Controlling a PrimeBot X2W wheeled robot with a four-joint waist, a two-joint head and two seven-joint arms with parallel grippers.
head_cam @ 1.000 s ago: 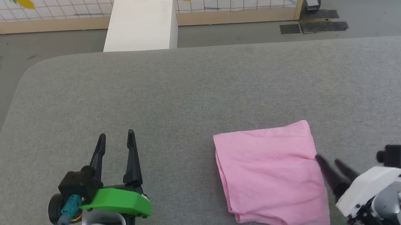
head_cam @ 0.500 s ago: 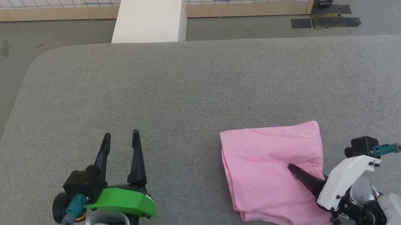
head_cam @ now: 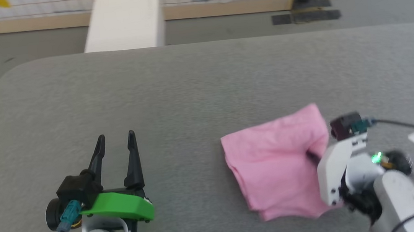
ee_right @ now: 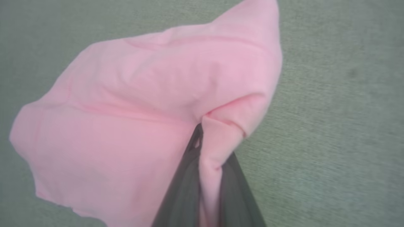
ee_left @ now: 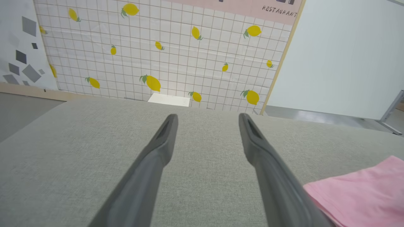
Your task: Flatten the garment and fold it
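Pink thin cloth, one piece: the garment (head_cam: 274, 170) lay on the grey upholstered surface (head_cam: 189, 94), toward the near right in the head view. It was doubled over on itself in a rough pad. Its edges were uneven and its far right corner was drawn to a soft point.

Right gripper (ee_right: 210, 147): closed, the two dark fingers nearly together, with a narrow fold of the garment's right edge pinched between them (the right wrist view showed the fold running down between the fingers and creases spreading from the pinch). In the head view its white wrist housing (head_cam: 332, 172) sat at the garment's right edge, overlapping it.

Left gripper (head_cam: 116, 135): spread wide, with nothing between the fingers. They pointed away from the robot over the grey surface, well apart from the garment, which showed as a pink corner at the lower right of the left wrist view. A bright green cover (head_cam: 121, 211) sat behind the fingers.

Surroundings: a white box (head_cam: 124, 21) stood on the grey floor (head_cam: 372, 6) beyond the surface's far edge. Behind the box ran a white grid-patterned panel (ee_left: 176, 50), printed with yellow lemons and framed in pale wood. Dark mats (head_cam: 306, 16) lay on the floor to the right.
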